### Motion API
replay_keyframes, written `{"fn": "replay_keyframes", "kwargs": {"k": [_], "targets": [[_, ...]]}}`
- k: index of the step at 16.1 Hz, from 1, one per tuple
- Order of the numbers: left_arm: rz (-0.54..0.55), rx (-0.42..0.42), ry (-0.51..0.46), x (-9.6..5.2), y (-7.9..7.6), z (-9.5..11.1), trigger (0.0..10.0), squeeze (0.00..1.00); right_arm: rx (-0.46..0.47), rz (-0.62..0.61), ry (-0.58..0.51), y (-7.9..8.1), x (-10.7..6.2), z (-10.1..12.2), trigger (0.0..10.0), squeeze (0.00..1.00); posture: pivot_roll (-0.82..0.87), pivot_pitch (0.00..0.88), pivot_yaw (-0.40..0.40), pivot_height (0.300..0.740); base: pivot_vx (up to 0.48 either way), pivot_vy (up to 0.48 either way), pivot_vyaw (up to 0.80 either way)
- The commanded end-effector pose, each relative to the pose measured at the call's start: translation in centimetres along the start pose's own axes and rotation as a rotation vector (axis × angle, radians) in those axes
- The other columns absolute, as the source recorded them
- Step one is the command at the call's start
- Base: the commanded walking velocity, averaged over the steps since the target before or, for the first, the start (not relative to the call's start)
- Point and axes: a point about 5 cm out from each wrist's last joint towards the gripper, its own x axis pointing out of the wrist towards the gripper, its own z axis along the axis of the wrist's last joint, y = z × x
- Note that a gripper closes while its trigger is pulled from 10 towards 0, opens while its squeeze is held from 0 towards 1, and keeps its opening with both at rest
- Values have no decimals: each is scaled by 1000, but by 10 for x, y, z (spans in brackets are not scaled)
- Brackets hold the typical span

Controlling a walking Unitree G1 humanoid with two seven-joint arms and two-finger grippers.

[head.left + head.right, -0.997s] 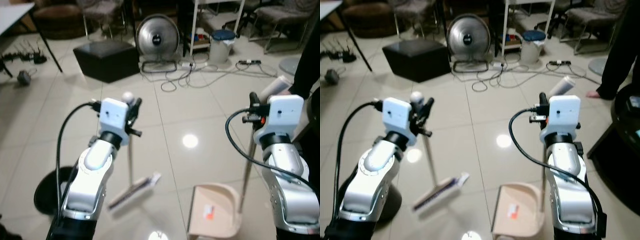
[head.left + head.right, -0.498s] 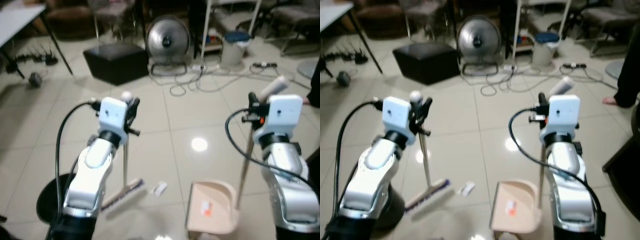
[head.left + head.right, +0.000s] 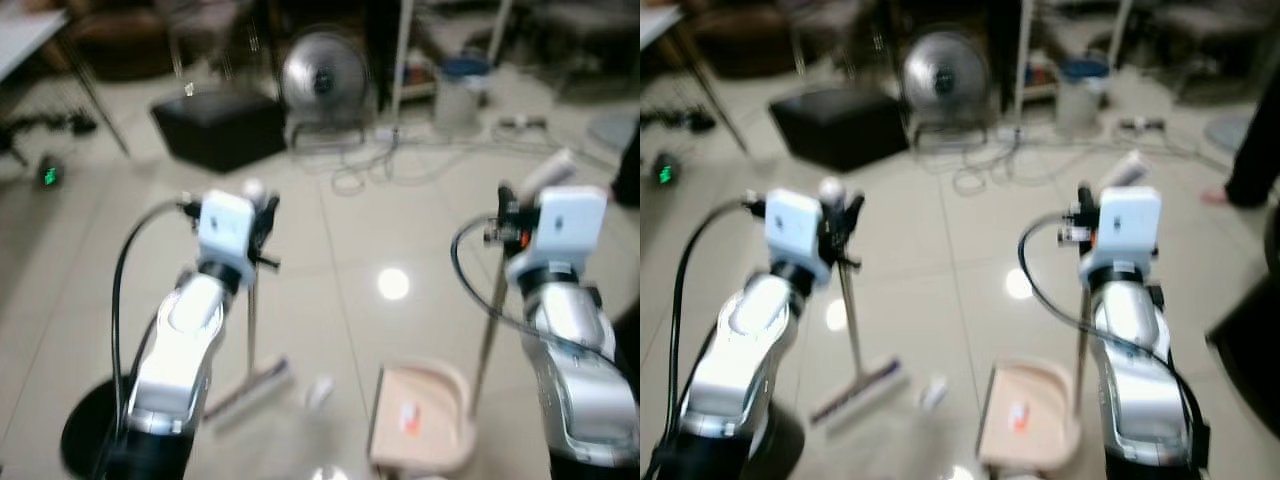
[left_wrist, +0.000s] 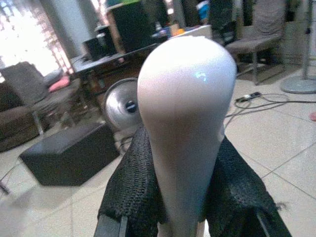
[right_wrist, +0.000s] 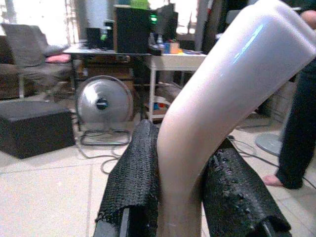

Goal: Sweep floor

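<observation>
With my left claw (image 3: 262,212) clamped on the broom (image 3: 250,330) and my right claw (image 3: 508,205) gripping the dustpan (image 3: 420,425), I'm mid-sweep, needing to push the scrap (image 3: 318,391), left of the dustpan, in.

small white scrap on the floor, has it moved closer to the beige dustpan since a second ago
Yes. The small white scrap lay against the broom head a second ago; now it lies apart from it, nearer the beige plastic dustpan, on the tile between them.
</observation>
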Motion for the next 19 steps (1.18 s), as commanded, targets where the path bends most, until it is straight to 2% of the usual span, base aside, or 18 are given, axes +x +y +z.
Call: {"fn": "replay_keyframes", "kwargs": {"k": [1, 4, 6, 8, 10, 12, 14, 17, 19], "targets": [[3, 12, -45, 2, 2, 9, 10000, 0, 0, -3, -53, 0, 2, 10, 10000, 0, -44, 67, 78, 740, 375, 0, 0], [11, 20, -44, 1, 5, 9, 10000, 0, -34, 58, -59, 10, 4, 12, 10000, 0, -30, 70, 75, 740, 375, 0, 267], [13, 22, -42, 0, 5, 9, 10000, 0, -28, 56, -58, 11, 4, 12, 10000, 0, -28, 73, 75, 740, 373, 0, 800], [9, 24, -37, -2, 4, 8, 10000, 0, 27, 30, -65, 9, 3, 12, 10000, 0, -25, 85, 81, 740, 375, 0, 0], [20, 34, -33, -1, 6, 8, 10000, 0, 22, 36, -73, 9, 3, 10, 10000, 0, -16, 99, 86, 740, 371, 0, 0], [45, 25, -33, 4, 8, 6, 10000, 0, -18, 29, -97, 10, 8, 8, 10000, 0, -6, 117, 88, 740, 0, 0, 0], [95, 95, -3, 9, 13, -2, 10000, 0, 3, 45, -86, 14, 15, 2, 10000, 0, -10, 159, 104, 740, 0, 0, 0], [140, 69, -15, 12, 19, -6, 10000, 0, -4, 20, -123, 12, 21, 2, 10000, 0, -12, 189, 118, 740, 0, 0, 0], [204, 51, -41, 22, 25, -5, 10000, 0, -28, -33, -143, 7, 29, 0, 10000, 0, 4, 234, 134, 740, 0, 0, 0]]}}
